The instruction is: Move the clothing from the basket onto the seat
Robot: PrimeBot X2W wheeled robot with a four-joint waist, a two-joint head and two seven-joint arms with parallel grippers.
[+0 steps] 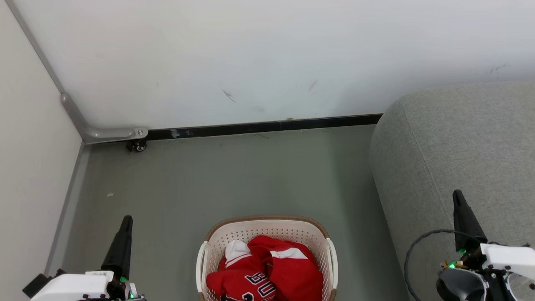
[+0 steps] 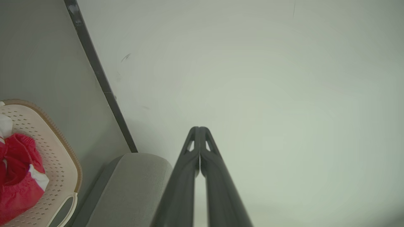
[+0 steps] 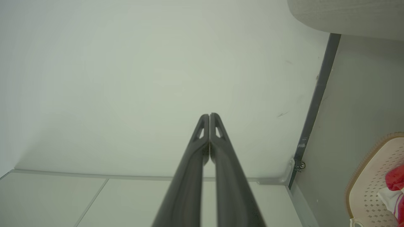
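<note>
1. Clothing (image 1: 267, 271) sits bunched in the basket (image 1: 267, 219) at 6 o'clock in the head view, down on the floor (image 1: 234, 175). The seat (image 1: 459, 146) is at 3 o'clock, just beside the basket. No red on the bit of seat I can see, so I'd call the job not started.
2. Left gripper (image 1: 126, 221) is at 8 o'clock and right gripper (image 1: 459, 196) at 4 o'clock, both pinched fully closed on nothing. My guess is they're parked either side of the basket, clear of it, to keep the pile in plain sight.
3. Right gripper shows against the seat, so I reckon it's the handy one for the drop.
4. Head view gives me the whole layout and the pile from above. The wrist views add the fingers (image 2: 189, 164) pressed tip to tip. Left wrist has the basket at 8 o'clock with a seat corner at 7. Right wrist has the basket at 4 o'clock and the seat at 1.
</note>
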